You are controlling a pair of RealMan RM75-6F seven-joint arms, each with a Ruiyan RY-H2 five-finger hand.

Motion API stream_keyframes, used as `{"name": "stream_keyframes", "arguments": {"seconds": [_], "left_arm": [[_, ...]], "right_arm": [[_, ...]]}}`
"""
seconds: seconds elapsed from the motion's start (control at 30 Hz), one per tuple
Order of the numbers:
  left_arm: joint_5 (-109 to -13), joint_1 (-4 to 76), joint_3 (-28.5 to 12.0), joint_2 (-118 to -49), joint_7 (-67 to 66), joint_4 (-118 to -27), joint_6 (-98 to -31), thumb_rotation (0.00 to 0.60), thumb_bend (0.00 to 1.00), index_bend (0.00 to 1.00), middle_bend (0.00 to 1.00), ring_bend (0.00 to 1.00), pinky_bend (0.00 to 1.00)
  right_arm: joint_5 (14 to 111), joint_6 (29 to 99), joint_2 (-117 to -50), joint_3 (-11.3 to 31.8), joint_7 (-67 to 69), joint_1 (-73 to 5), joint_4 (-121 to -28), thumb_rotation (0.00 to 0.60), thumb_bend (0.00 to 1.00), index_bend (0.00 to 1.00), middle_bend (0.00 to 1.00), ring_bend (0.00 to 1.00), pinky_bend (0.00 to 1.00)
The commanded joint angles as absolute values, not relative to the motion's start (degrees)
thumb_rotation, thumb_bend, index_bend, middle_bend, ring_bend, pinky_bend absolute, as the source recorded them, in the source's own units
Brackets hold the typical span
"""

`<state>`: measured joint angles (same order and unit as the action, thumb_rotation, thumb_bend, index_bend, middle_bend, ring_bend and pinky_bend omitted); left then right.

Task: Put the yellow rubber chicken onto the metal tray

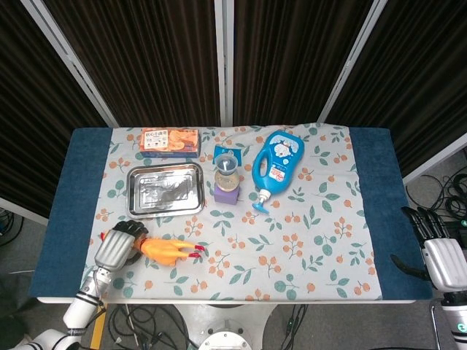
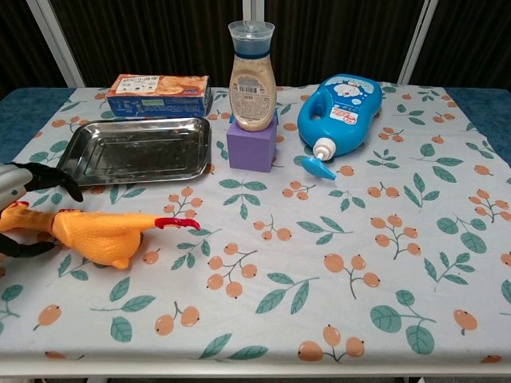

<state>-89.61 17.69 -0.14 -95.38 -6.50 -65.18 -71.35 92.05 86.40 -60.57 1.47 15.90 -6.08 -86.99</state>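
Observation:
The yellow rubber chicken [image 1: 166, 251] lies on its side near the table's front left, red feet pointing right; the chest view shows it too [image 2: 100, 233]. The empty metal tray [image 1: 164, 191] sits just behind it [image 2: 132, 150]. My left hand [image 1: 119, 244] is down around the chicken's head and neck. In the chest view its fingers [image 2: 48, 177] arch above the neck and the thumb lies below, with gaps on both sides. My right hand [image 1: 440, 259] hangs off the table's right edge, fingers apart, holding nothing.
Behind the tray lies an orange and blue biscuit box [image 1: 169, 139]. A sauce bottle [image 1: 227, 169] stands on a purple block [image 1: 226, 195] right of the tray. A blue detergent bottle [image 1: 276, 166] lies further right. A floral cloth covers the table.

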Motion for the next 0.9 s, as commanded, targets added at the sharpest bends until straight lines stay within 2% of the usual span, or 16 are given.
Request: {"name": "stream_keyframes", "arguments": {"seconds": [0.03,0.17,0.27,0.53,0.7,0.9], "left_arm": [[-89.26,17.59,-0.05,-95.61,-5.99,-64.63,-71.43,0.600,0.26,0.39,0.38,0.27,0.29],[-89.13,17.62,0.06,-96.47,-3.99,-62.98,-71.73,0.600,0.32,0.42,0.41,0.30,0.34],[-89.63,17.80,-0.09,-97.67,-0.88,-60.35,-72.78,0.600,0.39,0.49,0.47,0.36,0.40],[-91.30,18.61,0.62,-98.56,8.34,-54.50,-74.29,0.600,0.61,0.64,0.61,0.51,0.67],[-93.76,19.41,2.04,-94.84,19.83,-56.22,-76.00,0.600,0.73,0.72,0.72,0.64,0.81],[-95.10,20.49,2.79,-87.98,26.70,-63.79,-77.02,0.600,0.77,0.74,0.75,0.68,0.84]], "right_arm": [[92.02,86.32,-60.62,1.46,15.93,-6.11,-86.95,0.600,0.15,0.00,0.10,0.00,0.00],[92.17,86.55,-60.69,1.42,16.06,-6.00,-86.87,0.600,0.15,0.00,0.10,0.00,0.00],[92.14,86.63,-60.63,1.40,16.14,-5.91,-86.88,0.600,0.15,0.00,0.10,0.00,0.00],[92.38,86.89,-60.41,1.40,16.17,-5.84,-87.18,0.600,0.15,0.00,0.10,0.00,0.00],[93.01,86.56,-59.65,1.25,16.71,-6.19,-87.91,0.600,0.15,0.00,0.10,0.00,0.00],[95.03,85.52,-58.41,0.89,17.19,-7.52,-89.91,0.600,0.15,0.00,0.11,0.00,0.00]]}}
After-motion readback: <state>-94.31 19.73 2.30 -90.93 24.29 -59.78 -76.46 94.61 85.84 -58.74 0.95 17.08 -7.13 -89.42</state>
